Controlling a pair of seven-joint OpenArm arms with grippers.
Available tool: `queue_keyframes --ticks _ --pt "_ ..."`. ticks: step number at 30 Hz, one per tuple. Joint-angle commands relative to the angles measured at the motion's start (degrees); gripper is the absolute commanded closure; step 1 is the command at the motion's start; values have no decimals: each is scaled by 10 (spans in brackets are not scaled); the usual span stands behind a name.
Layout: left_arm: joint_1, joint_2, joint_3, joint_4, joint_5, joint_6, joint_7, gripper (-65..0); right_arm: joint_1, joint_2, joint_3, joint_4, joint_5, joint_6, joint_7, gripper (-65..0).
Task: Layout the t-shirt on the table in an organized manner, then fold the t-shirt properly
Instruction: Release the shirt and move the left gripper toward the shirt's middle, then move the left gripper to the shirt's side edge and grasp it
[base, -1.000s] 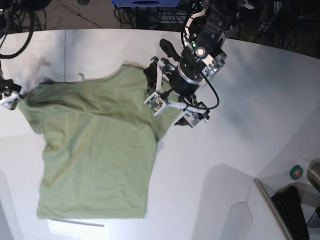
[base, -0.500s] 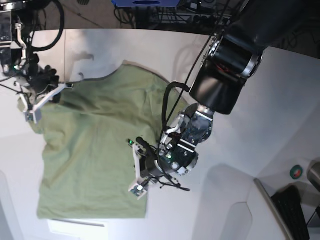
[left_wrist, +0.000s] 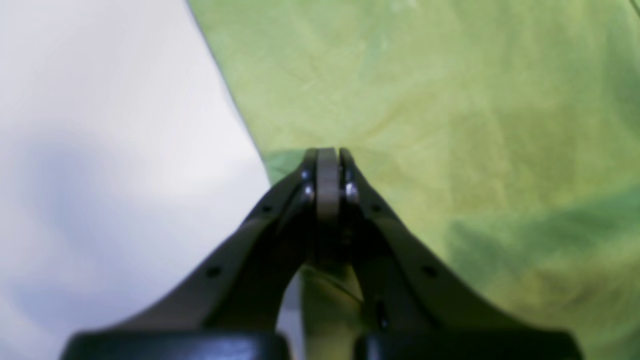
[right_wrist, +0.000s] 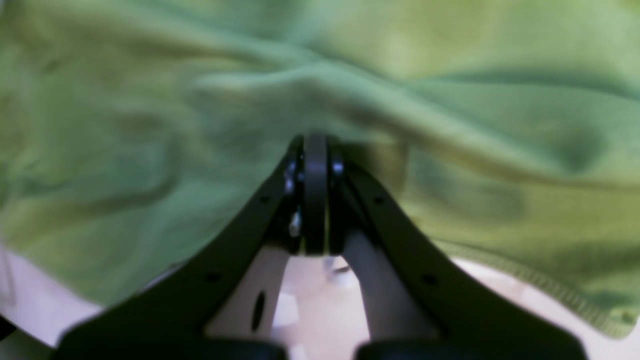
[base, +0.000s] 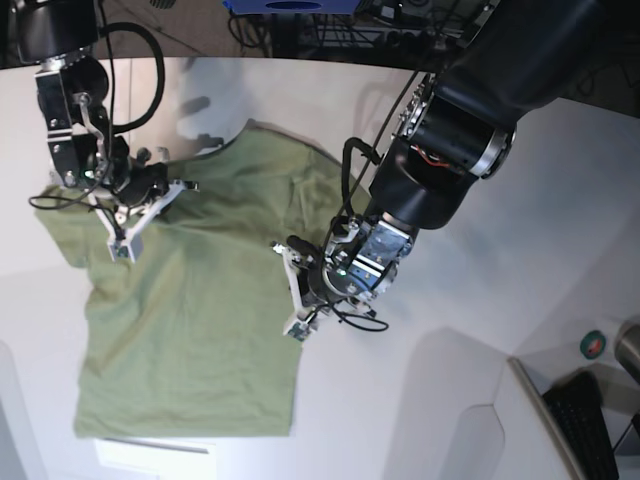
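The green t-shirt (base: 190, 330) lies mostly spread on the white table (base: 500, 240), its left sleeve and upper part rumpled. My left gripper (base: 296, 318) sits at the shirt's right side edge. In the left wrist view this gripper (left_wrist: 327, 155) is shut, pinching the edge of the t-shirt (left_wrist: 450, 100) beside bare table (left_wrist: 100, 100). My right gripper (base: 123, 246) is over the left shoulder area. Seen from the right wrist, it (right_wrist: 315, 140) is shut on a raised fold of the t-shirt (right_wrist: 150, 125), and the hem lies on the table.
A dark keyboard-like object (base: 590, 420) and a small round green-and-red thing (base: 593, 345) lie at the lower right by raised white panels. Cables and a blue item (base: 290, 5) run along the far edge. A white rectangle (base: 150, 455) shows below the shirt's hem.
Both grippers went from open to shut. The left gripper moved down onto the shirt's right edge. The right gripper moved right and down onto the shoulder area, bunching the cloth there.
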Motion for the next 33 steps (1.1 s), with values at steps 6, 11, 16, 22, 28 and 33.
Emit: queue_keyframes --ticks 6,11,16,22,28,33 --pt "81 -30 -5 95 -3 0 78 0 -16 34 7 -31 4 3 -11 0" --pt "199 -51 -1 347 -1 0 180 0 8 56 43 -130 3 3 10 0" --pt "268 -51 0 528 -4 -1 257 0 52 113 59 -170 3 3 41 0" --pt "225 -36 -9 556 -3 0 263 0 76 157 61 -105 5 3 6 0" --pt "104 -11 -27 368 -5 32 214 0 -2 108 59 46 3 3 -39 0" --pt "28 20 -27 149 -4 37 71 0 -25 71 57 49 3 3 -40 0"
